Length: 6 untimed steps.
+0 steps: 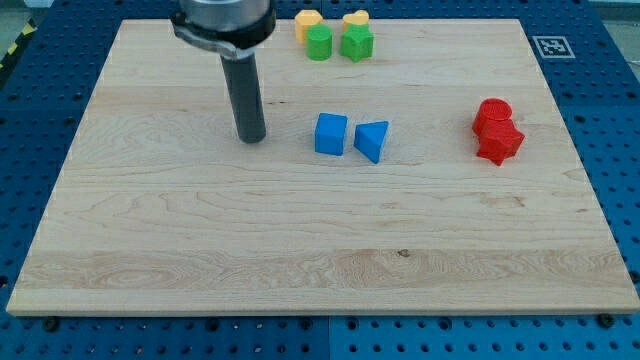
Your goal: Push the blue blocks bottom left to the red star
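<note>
A blue cube (331,134) and a blue triangular block (372,140) sit side by side near the board's middle, a little apart. A red star (500,143) lies at the view's right, touching a red round block (492,113) just above it. My tip (252,138) rests on the board to the left of the blue cube, with a gap between them. The rod rises up to the arm's dark housing at the view's top.
At the view's top stand a yellow block (308,21) over a green round block (319,43), and a yellow heart (354,19) over a green star (357,43). The wooden board (200,250) lies on a blue perforated table, with a marker tag (551,45) at top right.
</note>
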Available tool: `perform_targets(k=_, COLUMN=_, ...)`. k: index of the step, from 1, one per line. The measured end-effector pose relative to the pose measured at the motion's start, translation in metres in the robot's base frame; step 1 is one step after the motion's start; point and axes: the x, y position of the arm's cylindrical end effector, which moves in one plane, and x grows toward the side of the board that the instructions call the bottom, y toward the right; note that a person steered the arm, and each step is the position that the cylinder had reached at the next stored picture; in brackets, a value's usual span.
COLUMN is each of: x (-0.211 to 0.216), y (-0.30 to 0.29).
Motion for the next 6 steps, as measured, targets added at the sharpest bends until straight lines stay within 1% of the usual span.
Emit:
perform_targets(k=1, x=0.000, y=0.008)
perform_targets(k=3, x=0.000, y=0.107)
perform_targets(k=4, x=0.005, y=0.122)
perform_targets(k=5, x=0.018, y=0.122)
perform_targets(k=6, x=0.019, y=0.126)
